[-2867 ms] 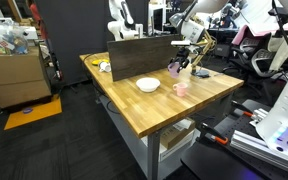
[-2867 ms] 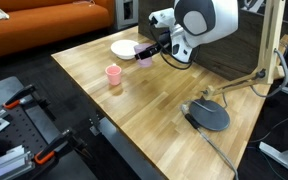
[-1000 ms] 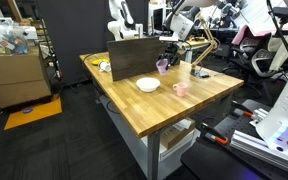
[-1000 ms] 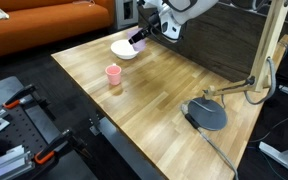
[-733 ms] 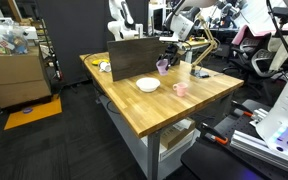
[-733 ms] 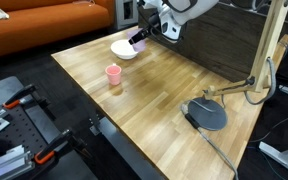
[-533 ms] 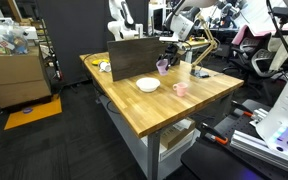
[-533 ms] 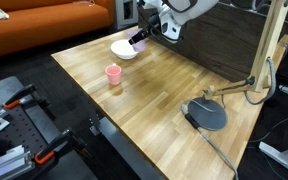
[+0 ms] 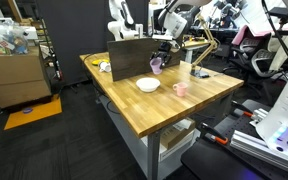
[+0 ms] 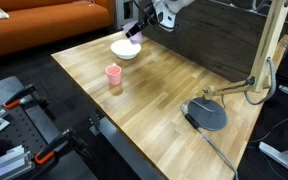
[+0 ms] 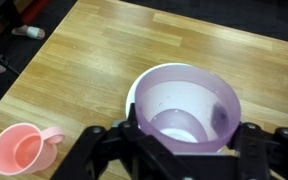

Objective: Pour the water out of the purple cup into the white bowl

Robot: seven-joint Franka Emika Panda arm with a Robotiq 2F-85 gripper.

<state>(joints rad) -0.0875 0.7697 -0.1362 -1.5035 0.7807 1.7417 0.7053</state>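
My gripper (image 9: 160, 55) is shut on the purple cup (image 9: 156, 63) and holds it in the air above the white bowl (image 9: 148, 85). In an exterior view the cup (image 10: 136, 30) hangs just over the bowl (image 10: 124, 49), tilted. In the wrist view the lilac cup (image 11: 184, 108) fills the middle between my black fingers (image 11: 184, 150). It covers most of the bowl, whose white rim (image 11: 131, 96) shows at the cup's left edge.
A pink cup (image 9: 181, 89) (image 10: 113, 75) (image 11: 20, 150) stands on the wooden table (image 10: 174, 95) near the bowl. A black panel (image 9: 134, 55) stands behind the bowl. A desk lamp with a round dark base (image 10: 206, 115) sits at the table's far side.
My gripper has lifted the purple cup higher and carried it over the white bowl. The pink cup and the bowl have not moved.
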